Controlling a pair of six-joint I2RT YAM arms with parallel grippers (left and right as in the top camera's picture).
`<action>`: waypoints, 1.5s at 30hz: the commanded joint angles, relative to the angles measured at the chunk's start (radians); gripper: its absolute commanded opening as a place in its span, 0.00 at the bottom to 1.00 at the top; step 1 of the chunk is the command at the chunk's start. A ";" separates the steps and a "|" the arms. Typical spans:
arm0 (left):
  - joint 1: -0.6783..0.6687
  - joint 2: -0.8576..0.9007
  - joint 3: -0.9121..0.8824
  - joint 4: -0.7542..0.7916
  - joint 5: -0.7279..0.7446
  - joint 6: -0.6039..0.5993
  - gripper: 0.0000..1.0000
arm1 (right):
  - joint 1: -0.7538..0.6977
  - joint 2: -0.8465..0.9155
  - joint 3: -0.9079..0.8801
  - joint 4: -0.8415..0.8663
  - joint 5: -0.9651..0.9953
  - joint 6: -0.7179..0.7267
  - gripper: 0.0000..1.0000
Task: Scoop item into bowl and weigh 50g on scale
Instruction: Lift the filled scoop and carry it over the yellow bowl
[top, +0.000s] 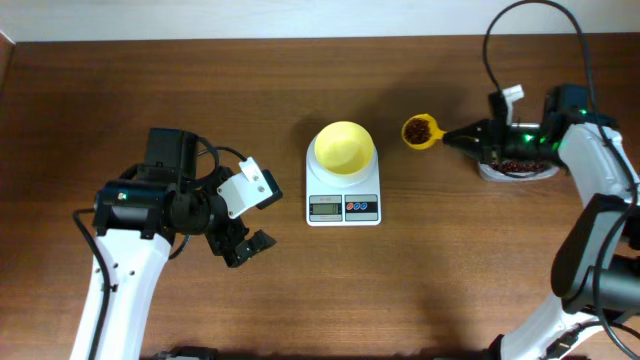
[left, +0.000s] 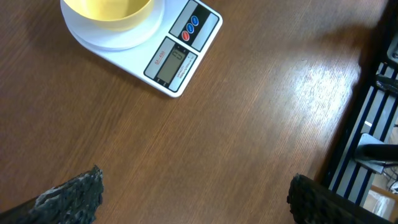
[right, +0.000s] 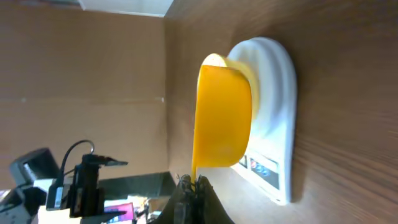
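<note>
The pale yellow bowl (top: 344, 147) sits empty on the white scale (top: 343, 205) at the table's middle; both also show in the left wrist view, the bowl (left: 109, 9) and the scale (left: 180, 53). My right gripper (top: 470, 136) is shut on the handle of a yellow scoop (top: 420, 131) holding red-brown beans (top: 421, 129), a short way right of the bowl. In the right wrist view the scoop (right: 222, 118) hides most of the bowl, with the scale (right: 273, 124) behind. My left gripper (top: 240, 240) is open and empty, left of the scale.
A white dish of beans (top: 520, 166) stands at the right, under my right arm. Dark equipment lies beyond the table edge in the left wrist view (left: 379, 124).
</note>
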 joint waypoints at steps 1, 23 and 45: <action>-0.004 -0.004 0.013 -0.001 0.018 0.016 0.99 | 0.040 0.009 -0.007 0.006 -0.060 -0.008 0.04; -0.004 -0.004 0.013 -0.001 0.018 0.016 0.99 | 0.278 0.009 -0.007 0.300 0.061 0.071 0.04; -0.004 -0.004 0.013 -0.001 0.018 0.016 0.99 | 0.282 0.009 -0.007 0.345 0.125 -0.234 0.04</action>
